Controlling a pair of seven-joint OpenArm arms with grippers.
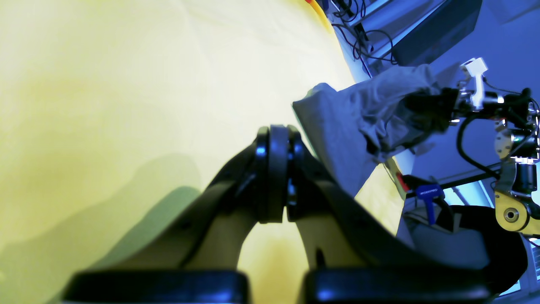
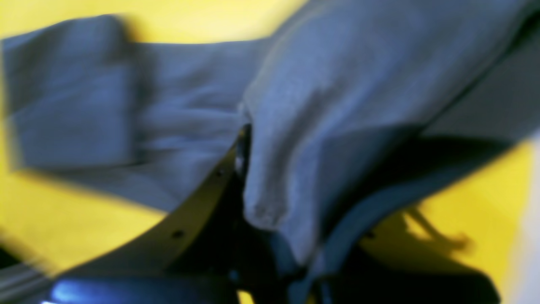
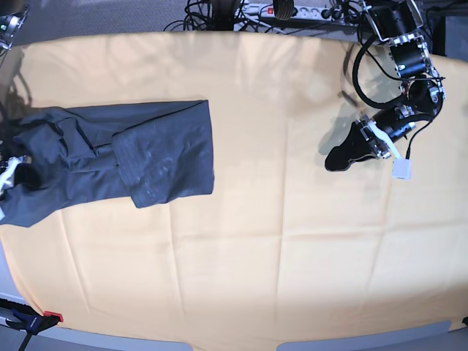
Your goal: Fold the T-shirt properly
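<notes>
T-shirt in right pincer

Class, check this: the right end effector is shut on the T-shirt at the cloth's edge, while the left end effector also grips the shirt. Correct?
Not quite. The left end effector is shut on nothing, over bare yellow cloth, as the left wrist view shows. The right end effector does grip the T-shirt.

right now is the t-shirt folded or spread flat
Partly folded: the T-shirt lies in a narrow band with layers doubled over, on the table cloth, one end bunched in the right end effector.
</notes>
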